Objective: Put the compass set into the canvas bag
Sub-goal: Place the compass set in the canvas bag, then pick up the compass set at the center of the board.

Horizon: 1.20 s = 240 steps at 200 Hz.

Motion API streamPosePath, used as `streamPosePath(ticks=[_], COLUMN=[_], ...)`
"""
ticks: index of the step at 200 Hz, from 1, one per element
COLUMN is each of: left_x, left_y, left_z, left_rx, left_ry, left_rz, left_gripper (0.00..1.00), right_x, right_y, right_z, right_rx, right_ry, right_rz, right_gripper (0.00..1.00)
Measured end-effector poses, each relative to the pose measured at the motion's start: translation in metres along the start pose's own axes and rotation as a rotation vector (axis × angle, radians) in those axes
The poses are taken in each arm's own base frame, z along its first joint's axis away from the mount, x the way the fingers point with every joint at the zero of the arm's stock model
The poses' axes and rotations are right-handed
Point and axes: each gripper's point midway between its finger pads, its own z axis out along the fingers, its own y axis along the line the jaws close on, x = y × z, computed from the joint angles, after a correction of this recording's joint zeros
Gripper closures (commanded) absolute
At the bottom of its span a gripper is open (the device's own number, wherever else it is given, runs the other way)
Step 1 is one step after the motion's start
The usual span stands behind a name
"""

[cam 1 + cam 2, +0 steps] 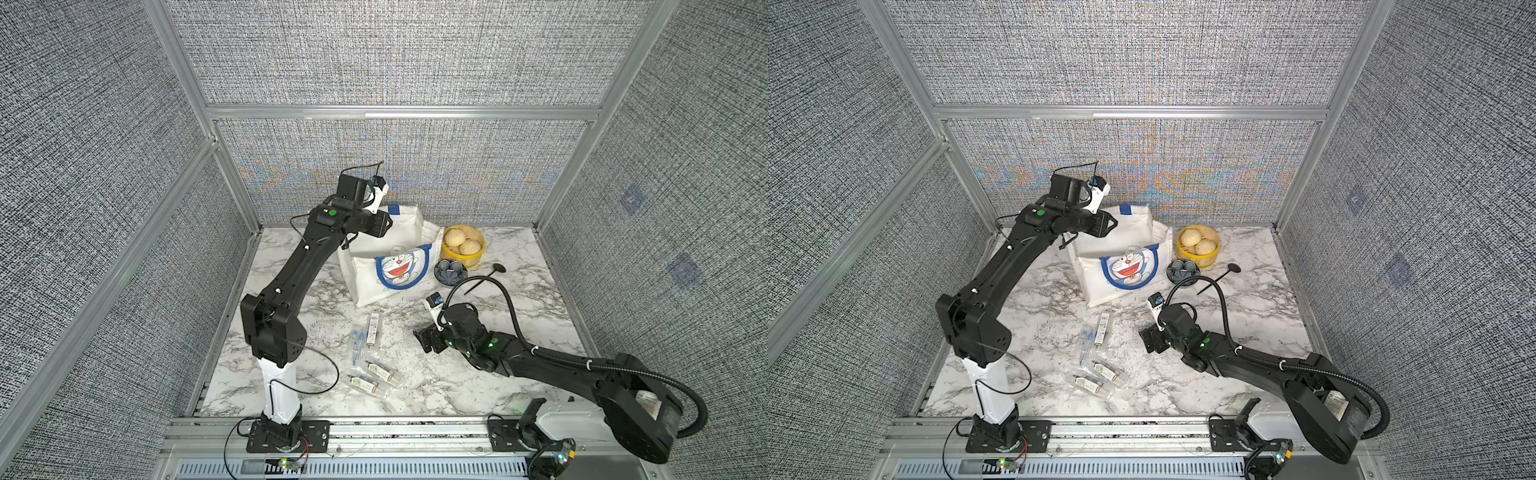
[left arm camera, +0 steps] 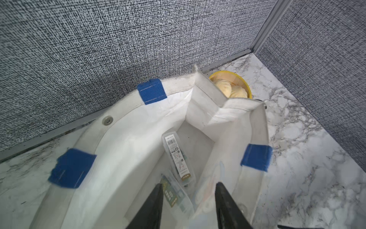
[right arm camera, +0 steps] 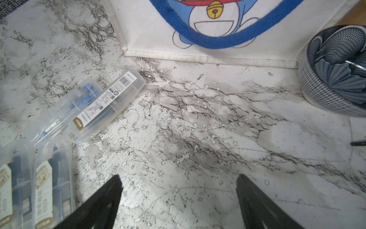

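so the left gripper (image 2: pixel 188 184) hangs right over the mouth of the canvas bag (image 2: pixel 128 148), jaws a moderate way apart and nothing pinched between them as far as I can see. Straight below on the bag floor, one compass set (image 2: pixel 178 156) lies flat with its barcode label up. A second compass set (image 2: pixel 175 196) lies nearer the fingers, partly hidden by one of them. The mouth gapes fairly wide, but the end panel next to the steamer basket is folded inward, so the opening narrows there. The back rim sits just beside the rear wall, so not much room behind it. The right gripper (image 3: pixel 178 176) hangs low over the marble table (image 3: pixel 217 128), jaws spread wide and empty, with open tabletop ahead of it up to the bag's bottom edge. Off to one side a loose compass set (image 3: pixel 107 105) lies on the table right against a clear case with blue parts (image 3: pixel 85 93), and two more cases (image 3: pixel 41 188) lie side by side closer to the gripper. On the other side a patterned bowl (image 3: pixel 332 79) sits just beside the bag's corner. Behind it the yellow steamer basket (image 1: pixel 461 261) holds two buns, close to the bag's end, and a thin black stick with a round head (image 1: pixel 499 268) lies near the bowl.
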Motion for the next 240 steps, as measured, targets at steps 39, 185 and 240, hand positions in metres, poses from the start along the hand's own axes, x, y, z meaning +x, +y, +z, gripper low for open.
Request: streamPosePath(ticks=[39, 185, 240], left_x=[0.028, 0.111, 0.109], left_y=[-0.016, -0.018, -0.019], left_z=[-0.034, -0.064, -0.068], left_rx=[0.04, 0.056, 0.059], left_ry=[-0.007, -0.047, -0.057], left_rz=[-0.024, -0.129, -0.137], left_gripper=[0.55, 0.56, 0.55], right_x=[0.005, 0.065, 0.084], right_y=[0.001, 0.11, 0.122], right_z=[0.004, -0.015, 0.002], right_rx=[-0.004, -0.242, -0.212], right_ry=[0.017, 0.394, 0.48], right_rz=[-0.03, -0.333, -0.394], right_gripper=[0.1, 0.14, 0.17])
